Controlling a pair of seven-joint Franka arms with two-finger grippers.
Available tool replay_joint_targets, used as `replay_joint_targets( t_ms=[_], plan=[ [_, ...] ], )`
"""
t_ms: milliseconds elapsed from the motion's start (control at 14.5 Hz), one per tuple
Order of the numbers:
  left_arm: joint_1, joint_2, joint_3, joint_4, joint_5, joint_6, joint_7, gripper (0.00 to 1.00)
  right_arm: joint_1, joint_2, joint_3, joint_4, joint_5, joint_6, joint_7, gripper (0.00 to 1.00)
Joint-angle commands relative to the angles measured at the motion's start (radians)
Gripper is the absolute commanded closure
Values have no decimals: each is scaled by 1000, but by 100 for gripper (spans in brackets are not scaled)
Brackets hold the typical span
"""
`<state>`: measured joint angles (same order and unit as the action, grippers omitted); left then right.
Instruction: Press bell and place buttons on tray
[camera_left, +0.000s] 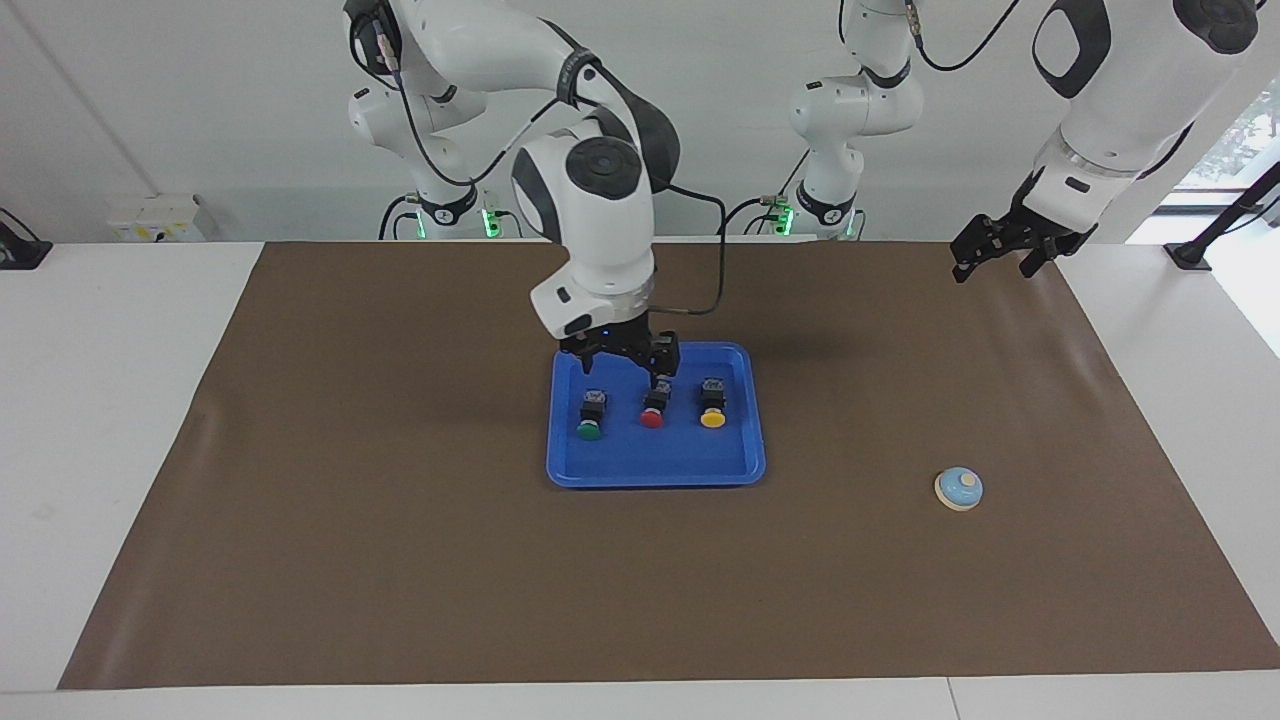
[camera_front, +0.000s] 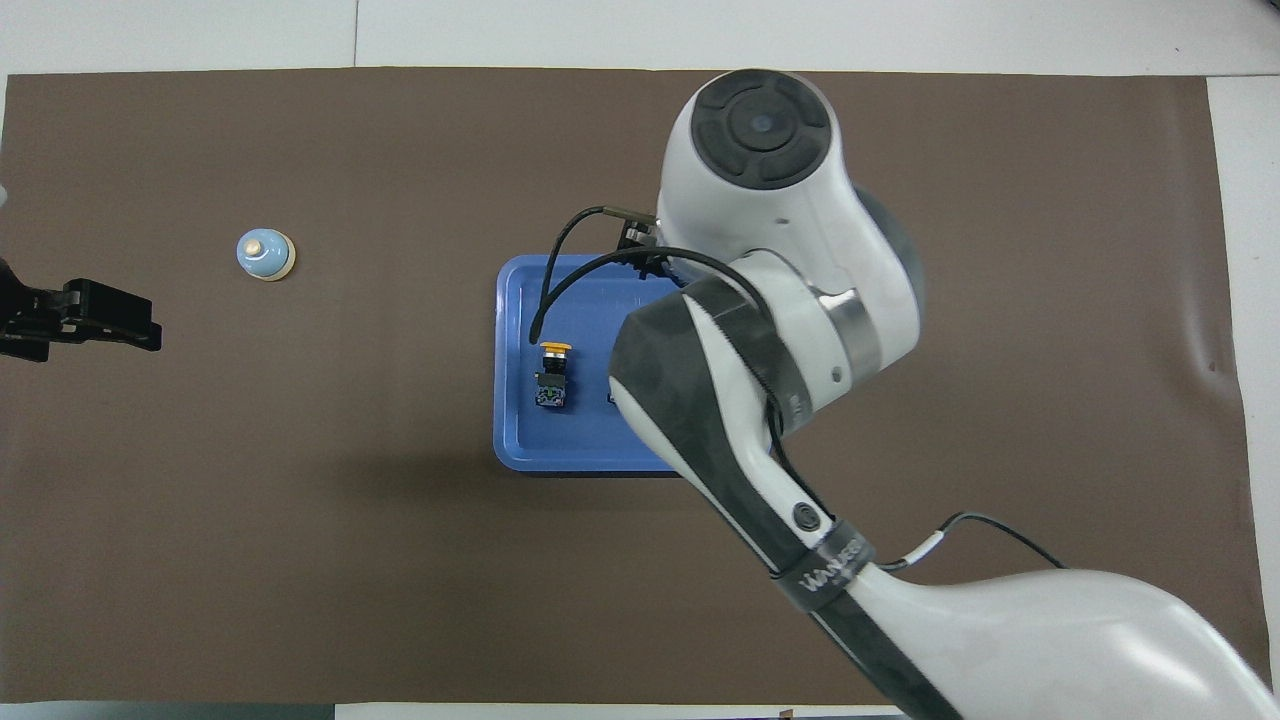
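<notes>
My right gripper (camera_left: 622, 352) is hanging unclenched and empty over the tray (camera_left: 655, 468) rim; my left gripper (camera_left: 1005, 247), state unclear, is waiting.

I see three buttons (camera_left: 651, 404) side by side in the tray (camera_left: 655, 468), mid-frame; the bell (camera_left: 959, 489) sits lower right.

Bare mat (camera_left: 900, 600) around bell (camera_left: 959, 489)
</notes>
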<state>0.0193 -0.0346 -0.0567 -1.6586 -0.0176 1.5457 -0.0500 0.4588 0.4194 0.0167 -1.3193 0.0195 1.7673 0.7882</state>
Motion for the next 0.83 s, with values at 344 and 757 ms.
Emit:
replay_joint_targets(
  t_ms=[344,757],
  plan=[
    [2,-15,2,-7,-13,-7,6,0,-302,-134,11,-18,0,-169,-517,0],
    [2,-15,2,-7,-13,-9,6,0,-454,-214,11,-41,-1,-267,-760,0]
  ],
)
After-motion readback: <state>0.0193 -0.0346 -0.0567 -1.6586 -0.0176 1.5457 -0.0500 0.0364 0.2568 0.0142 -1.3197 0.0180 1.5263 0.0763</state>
